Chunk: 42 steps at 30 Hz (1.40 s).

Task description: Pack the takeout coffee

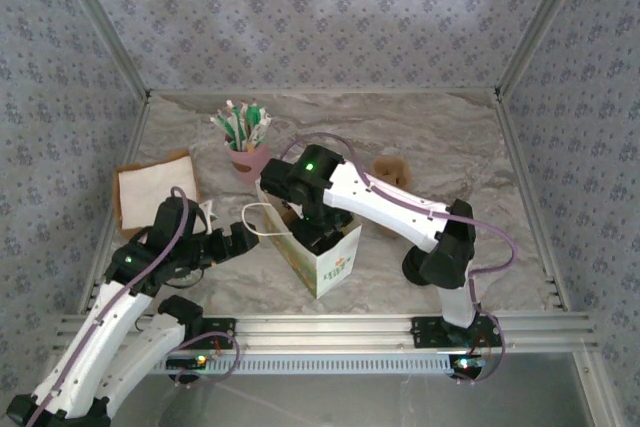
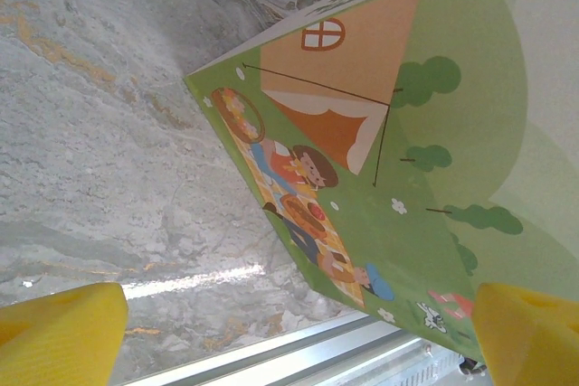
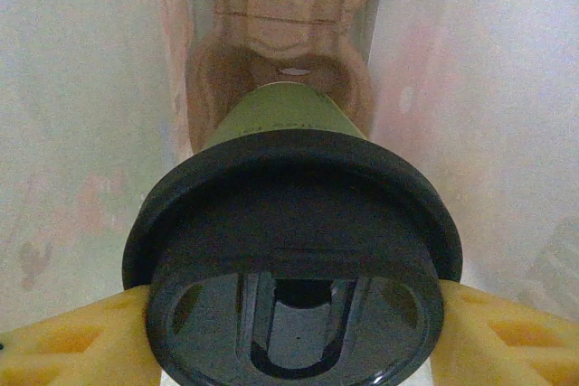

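The takeout coffee (image 3: 289, 223) hangs inside the white bag (image 3: 479, 88), pinched near its top by the right tool (image 3: 291, 336). Lower it slow and straight onto the brown holder (image 3: 271, 42) below, then let go. The left tool (image 2: 289, 336) is beside the bag, spread wide.

We look into a booth whose walls (image 1: 320, 7) are papered pale grey-blue with a small repeating flower print. Slanting aluminium posts (image 1: 103, 22) mark the far corners. The table (image 1: 470, 137) has a marble-look top, cream with grey and tan veins. An aluminium rail (image 1: 330, 324) runs along its near edge. The light is soft and even.
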Available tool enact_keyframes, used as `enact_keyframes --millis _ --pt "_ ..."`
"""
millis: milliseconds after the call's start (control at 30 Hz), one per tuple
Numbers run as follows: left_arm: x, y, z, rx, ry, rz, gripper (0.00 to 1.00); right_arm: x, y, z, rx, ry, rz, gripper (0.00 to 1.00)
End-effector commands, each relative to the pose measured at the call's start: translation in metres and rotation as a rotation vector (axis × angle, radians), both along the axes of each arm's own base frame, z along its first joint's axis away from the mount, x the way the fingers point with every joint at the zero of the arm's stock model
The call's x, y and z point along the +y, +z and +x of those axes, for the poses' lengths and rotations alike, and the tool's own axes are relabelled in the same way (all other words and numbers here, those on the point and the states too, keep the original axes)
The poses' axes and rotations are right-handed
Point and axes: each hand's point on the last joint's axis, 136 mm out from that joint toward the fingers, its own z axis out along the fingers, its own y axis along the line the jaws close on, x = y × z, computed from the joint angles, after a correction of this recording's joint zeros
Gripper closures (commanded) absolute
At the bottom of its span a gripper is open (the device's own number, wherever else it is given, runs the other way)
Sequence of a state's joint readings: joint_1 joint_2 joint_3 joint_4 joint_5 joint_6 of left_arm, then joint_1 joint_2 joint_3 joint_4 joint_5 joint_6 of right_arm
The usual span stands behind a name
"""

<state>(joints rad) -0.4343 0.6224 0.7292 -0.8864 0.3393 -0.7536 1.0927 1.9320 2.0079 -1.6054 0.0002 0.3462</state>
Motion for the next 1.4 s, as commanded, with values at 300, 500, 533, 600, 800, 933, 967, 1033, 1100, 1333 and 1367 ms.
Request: enact_keyframes --millis 300,500,533,600,800,933,967,1033,1100,1333,1367 --pt "0.0011 0.0034 0.0005 -0.02 0.008 -0.001 0.02 -0.0278 -0.0061 -0.0141 0.09 0.005 -0.117 0.31" --pt "0.0013 0.0041 0.0002 -0.019 0.008 -0.001 0.02 -0.0267 -0.0082 -0.0148 0.097 0.007 -0.111 0.31" --pt "0.0015 0.004 0.0005 -0.02 0.01 0.0 0.02 -0.0269 -0.0079 -0.0151 0.098 0.01 -0.111 0.31" --pt "0.0013 0.004 0.0007 -0.019 0.01 0.0 0.02 -0.0276 -0.0068 -0.0148 0.097 0.011 -0.113 0.31" --pt "0.0014 0.0039 0.0009 -0.02 0.01 0.001 0.02 -0.0283 -0.0028 -0.0146 0.091 0.011 -0.111 0.31" --pt "0.0017 0.0039 0.0005 -0.02 0.01 0.001 0.02 -0.0284 -0.0034 -0.0153 0.097 0.011 -0.115 0.31" --pt "0.0015 0.0046 0.0008 -0.023 0.01 0.001 0.02 -0.0287 -0.0036 -0.0154 0.098 0.011 -0.117 0.31" --pt "0.0017 0.004 0.0004 -0.019 0.01 0.001 0.02 -0.0288 -0.0031 -0.0153 0.098 0.011 -0.117 0.31" --pt "0.0018 0.0049 0.0007 -0.022 0.011 0.001 0.02 -0.0294 -0.0029 -0.0159 0.101 0.011 -0.121 0.31" --pt "0.0018 0.0048 0.0006 -0.023 0.01 0.002 0.02 -0.0311 -0.0062 -0.0177 0.123 0.015 -0.142 0.31" --pt "0.0018 0.0052 0.0006 -0.024 0.01 0.001 0.02 -0.0308 -0.007 -0.0182 0.128 0.016 -0.146 0.31"
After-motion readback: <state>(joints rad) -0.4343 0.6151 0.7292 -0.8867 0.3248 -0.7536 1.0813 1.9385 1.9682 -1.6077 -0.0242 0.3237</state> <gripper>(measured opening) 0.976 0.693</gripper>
